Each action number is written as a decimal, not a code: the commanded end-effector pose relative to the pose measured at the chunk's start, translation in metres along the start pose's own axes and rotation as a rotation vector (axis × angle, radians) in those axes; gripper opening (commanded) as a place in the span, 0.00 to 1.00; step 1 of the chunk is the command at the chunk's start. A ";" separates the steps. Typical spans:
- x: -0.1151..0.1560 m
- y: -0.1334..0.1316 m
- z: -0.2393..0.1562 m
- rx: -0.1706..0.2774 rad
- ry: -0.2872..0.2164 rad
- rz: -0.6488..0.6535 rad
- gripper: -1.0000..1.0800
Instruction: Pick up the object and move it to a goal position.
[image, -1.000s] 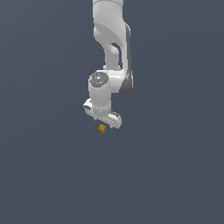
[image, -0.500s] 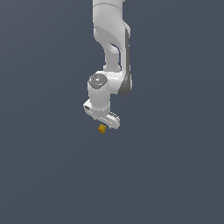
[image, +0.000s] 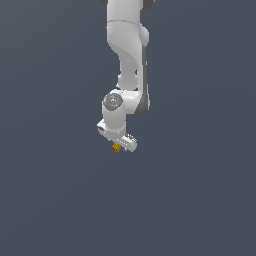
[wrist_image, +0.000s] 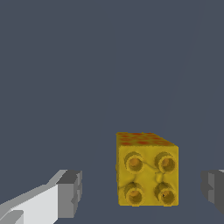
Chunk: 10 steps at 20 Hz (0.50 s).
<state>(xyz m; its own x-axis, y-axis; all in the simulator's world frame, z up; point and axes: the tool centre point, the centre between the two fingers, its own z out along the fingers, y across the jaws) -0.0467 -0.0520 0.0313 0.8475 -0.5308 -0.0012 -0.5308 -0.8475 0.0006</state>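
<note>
So in the wrist view, 1 finger (wrist_image: 65, 194) is partly cut off at the frame edge, then there's a clear gap, then the yellow block (wrist_image: 147, 175) showing 4 round studs on its face, then another gap and just a sliver of the other finger. The jaws stand wide apart with the block between them, nearer the sliver side, touching neither. The exterior view hides all that: the gripper (image: 119, 143) covers the fingers, and the block (image: 116, 148) is a tiny speck poking out under it.
</note>
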 end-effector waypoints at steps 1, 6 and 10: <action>0.000 0.000 0.007 0.001 0.001 0.000 0.96; 0.001 0.000 0.009 0.001 0.001 0.001 0.00; 0.001 0.000 0.009 0.001 0.001 0.001 0.00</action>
<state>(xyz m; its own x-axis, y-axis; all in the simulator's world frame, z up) -0.0458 -0.0517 0.0224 0.8473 -0.5311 -0.0003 -0.5311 -0.8473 -0.0003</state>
